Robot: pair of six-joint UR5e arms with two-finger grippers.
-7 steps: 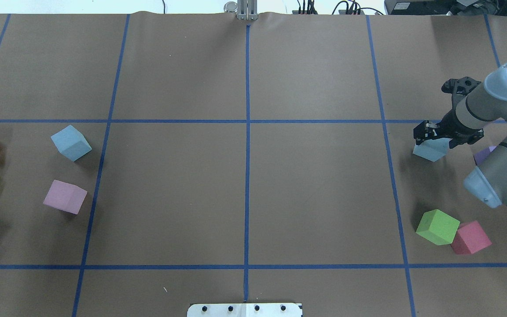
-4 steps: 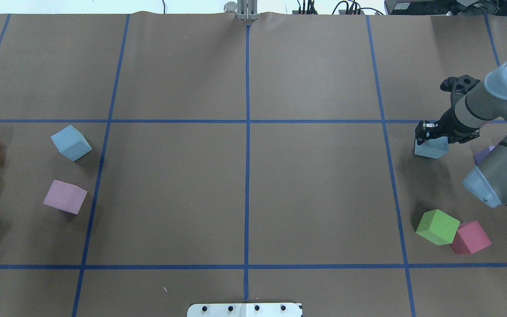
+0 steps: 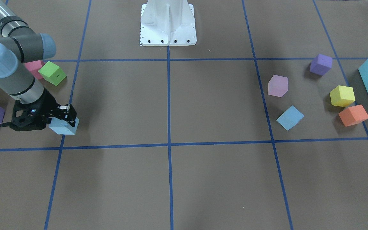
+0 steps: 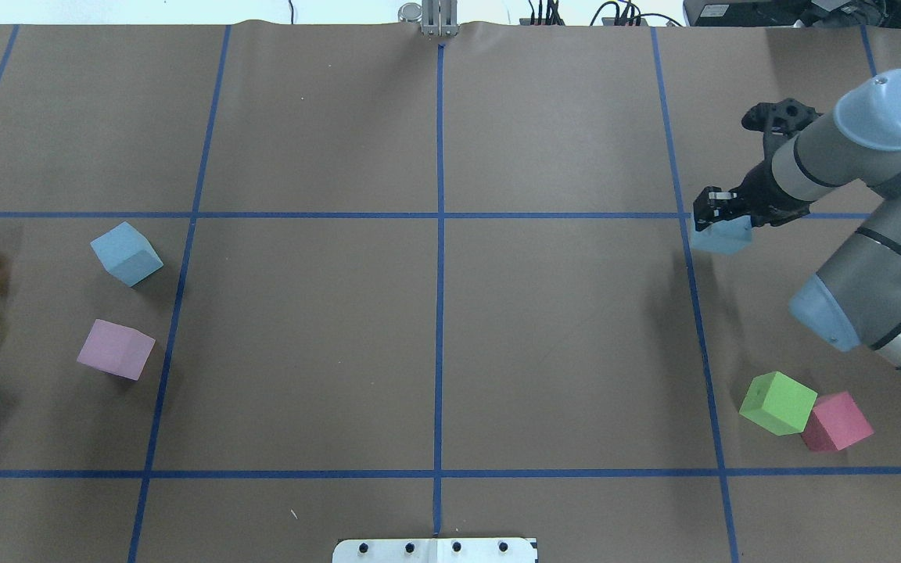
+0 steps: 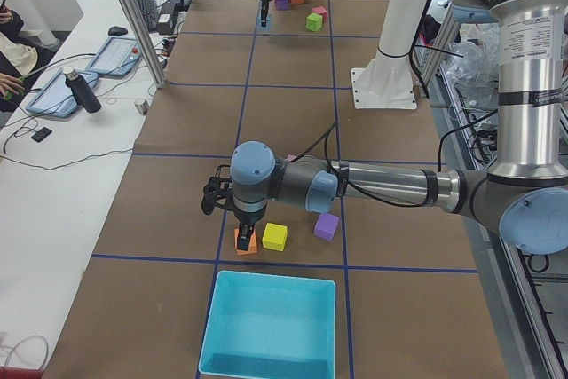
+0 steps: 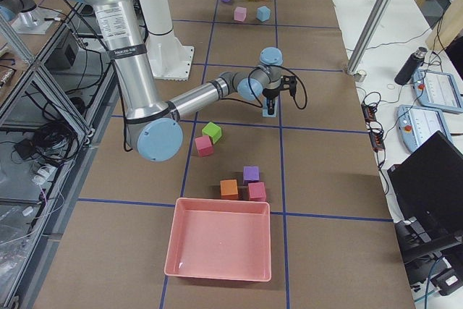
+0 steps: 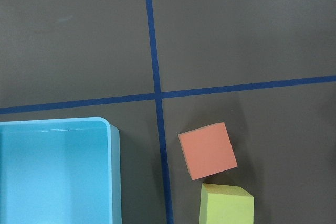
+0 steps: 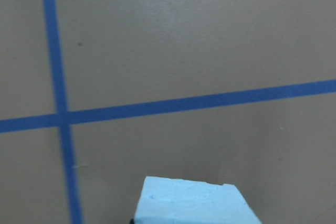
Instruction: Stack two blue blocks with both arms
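On your overhead view, the right arm (image 4: 818, 164) reaches to 3 o'clock on the desk (image 4: 302, 352), its jaws closed on opposite sides of one blue block (image 4: 720, 236) beside a tape crossing. The second blue block (image 4: 126, 252) lies free at 9 o'clock, a lilac cube (image 4: 116, 349) at its 6 o'clock. The left arm (image 5: 382, 185) has its jaws over the orange cube (image 5: 250, 246); you cannot tell whether they are open.
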